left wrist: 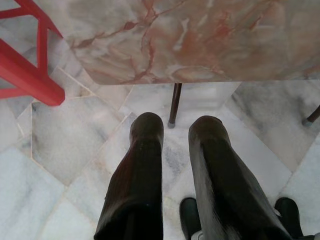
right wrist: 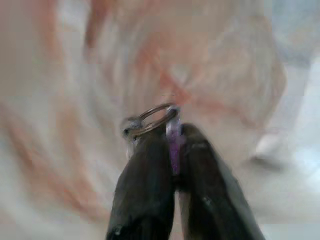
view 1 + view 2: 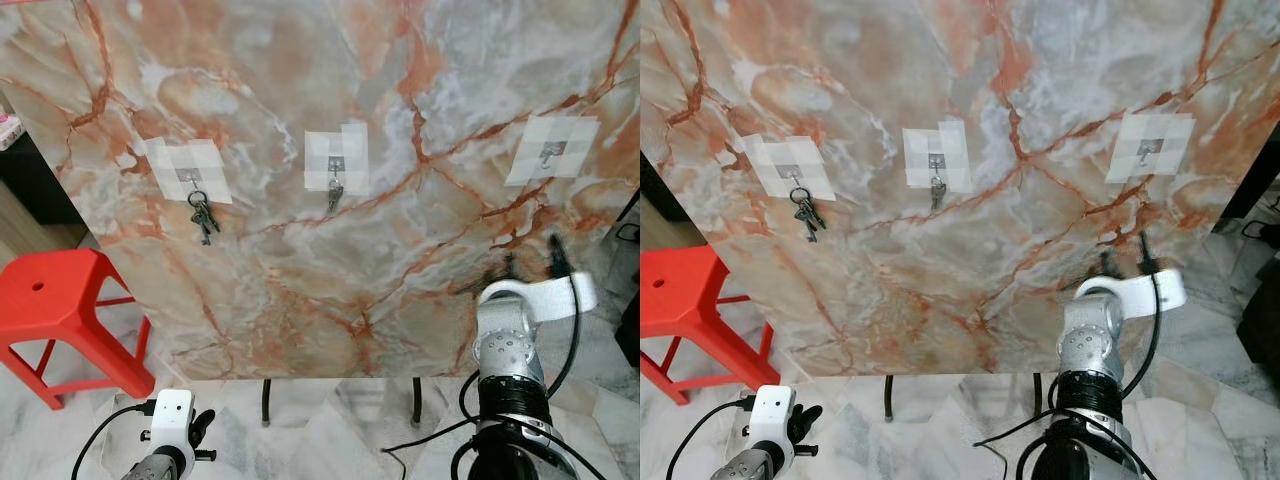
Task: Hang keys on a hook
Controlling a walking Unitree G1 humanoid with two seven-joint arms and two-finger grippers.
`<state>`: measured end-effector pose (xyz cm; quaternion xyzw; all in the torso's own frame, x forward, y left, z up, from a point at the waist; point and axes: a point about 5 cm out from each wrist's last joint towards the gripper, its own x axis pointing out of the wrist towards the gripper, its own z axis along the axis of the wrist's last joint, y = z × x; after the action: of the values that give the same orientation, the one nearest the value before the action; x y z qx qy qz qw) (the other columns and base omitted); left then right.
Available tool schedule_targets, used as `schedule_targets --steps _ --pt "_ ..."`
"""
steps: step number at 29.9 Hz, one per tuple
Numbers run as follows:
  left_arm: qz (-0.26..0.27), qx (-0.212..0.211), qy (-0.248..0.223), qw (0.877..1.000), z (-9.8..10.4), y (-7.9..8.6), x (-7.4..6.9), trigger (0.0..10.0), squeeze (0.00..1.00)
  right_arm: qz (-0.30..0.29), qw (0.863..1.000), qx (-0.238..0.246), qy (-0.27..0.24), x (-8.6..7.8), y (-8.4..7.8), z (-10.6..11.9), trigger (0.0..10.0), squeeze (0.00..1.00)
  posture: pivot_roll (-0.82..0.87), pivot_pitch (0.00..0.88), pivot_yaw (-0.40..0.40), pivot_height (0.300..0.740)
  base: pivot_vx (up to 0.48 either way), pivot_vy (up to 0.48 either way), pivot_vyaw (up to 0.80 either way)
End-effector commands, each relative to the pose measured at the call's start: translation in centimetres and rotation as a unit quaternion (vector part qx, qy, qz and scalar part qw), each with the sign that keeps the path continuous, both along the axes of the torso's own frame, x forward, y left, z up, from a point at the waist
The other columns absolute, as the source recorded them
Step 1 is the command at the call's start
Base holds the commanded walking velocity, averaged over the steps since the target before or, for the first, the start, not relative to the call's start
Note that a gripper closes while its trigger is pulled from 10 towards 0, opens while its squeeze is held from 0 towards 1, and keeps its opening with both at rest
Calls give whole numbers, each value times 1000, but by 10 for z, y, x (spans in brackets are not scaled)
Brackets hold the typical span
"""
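The right tool [image 2: 172, 137], clenched on a key ring [image 2: 150, 120], is raised before the marble board [image 3: 330, 250] below the empty right-hand hook [image 3: 548, 152], while the left tool [image 1: 175, 130] hangs released over the floor [image 1: 70, 150].

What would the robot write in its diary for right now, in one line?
right pincer: shut on key ring, raised toward marble board | right hook: empty | left hook, middle hook: hold keys | left pincer: open, low

No legible text, label, brand, number or sign found on any surface. The taped patches on the marble board [image 3: 350, 200] each hold a hook.
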<state>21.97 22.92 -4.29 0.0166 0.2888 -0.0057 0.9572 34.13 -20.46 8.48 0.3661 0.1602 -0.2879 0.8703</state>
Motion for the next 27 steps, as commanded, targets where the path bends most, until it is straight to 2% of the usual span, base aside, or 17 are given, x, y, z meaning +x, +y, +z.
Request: schedule_targets --steps 1,2,5,6,7,8,9,10,11,12,13,15,18,20,21,22,27 --pt "-9 0 14 1000 -4 -1 -4 10000 0 69 991 -99 50 -4 1 -12 10000 0 90 55 21 740 0 0 0" --pt "-15 -3 16 1000 -4 -3 -4 10000 0 151 955 -237 97 -11 -4 -25 10000 0 90 55 22 740 0 0 0" --pt "-18 -5 17 1000 -5 -4 -5 10000 0 249 876 -374 175 -26 -13 -48 10000 0 89 58 22 740 0 0 0" --pt "-19 -6 18 1000 -5 -4 -5 10000 0 297 836 -417 195 -31 -15 -57 10000 0 83 56 21 740 0 0 0" --pt "-19 -6 18 1000 -5 -4 -5 10000 0 297 836 -417 195 -31 -15 -57 10000 0 83 56 21 740 0 0 0" --pt "-22 -8 19 1000 -5 -5 -5 10000 0 384 756 -476 230 -43 -16 -72 10000 0 83 56 22 740 0 0 0" --pt "-25 -11 21 999 -6 -7 -5 10000 0 443 690 -510 261 -53 -18 -84 10000 0 82 58 22 740 0 0 0" --pt "-27 -14 23 999 -6 -8 -6 10000 0 480 641 -528 282 -61 -20 -92 10000 0 80 57 23 740 0 0 0" --pt "-31 -16 25 999 -7 -9 -6 10000 0 541 569 -538 306 -75 -22 -105 10000 0 74 57 25 740 0 0 0" --pt "-31 -16 25 999 -7 -9 -6 10000 0 541 569 -538 306 -75 -22 -105 10000 0 74 57 25 740 0 0 0" --pt "-36 -18 27 999 -7 -10 -6 10000 0 622 479 -516 343 -102 -27 -125 10000 0 69 55 25 740 0 0 0" --pt "-33 -20 27 999 -7 -11 -6 10000 0 689 403 -468 378 -133 -34 -143 10000 0 72 56 23 740 0 0 0" --pt "-31 -17 24 999 -7 -11 -6 10000 0 698 406 -442 390 -145 -37 -149 10000 0 79 57 22 740 0 0 0" --pt "-24 -15 23 999 -7 -9 -6 10000 0 671 493 -390 393 -150 -33 -154 10000 0 75 58 23 740 0 0 0" --pt "-23 -13 24 999 -7 -7 -7 10000 0 639 572 -339 387 -152 -28 -156 10000 0 71 57 25 740 0 0 0" --pt "-23 -12 26 999 -7 -6 -8 10000 0 620 616 -301 382 -153 -24 -158 10000 0 71 57 25 740 0 0 0" --pt "-22 -10 28 999 -8 -3 -9 10000 0 431 796 -148 398 -171 -32 -166 10000 0 85 59 25 740 0 0 0"
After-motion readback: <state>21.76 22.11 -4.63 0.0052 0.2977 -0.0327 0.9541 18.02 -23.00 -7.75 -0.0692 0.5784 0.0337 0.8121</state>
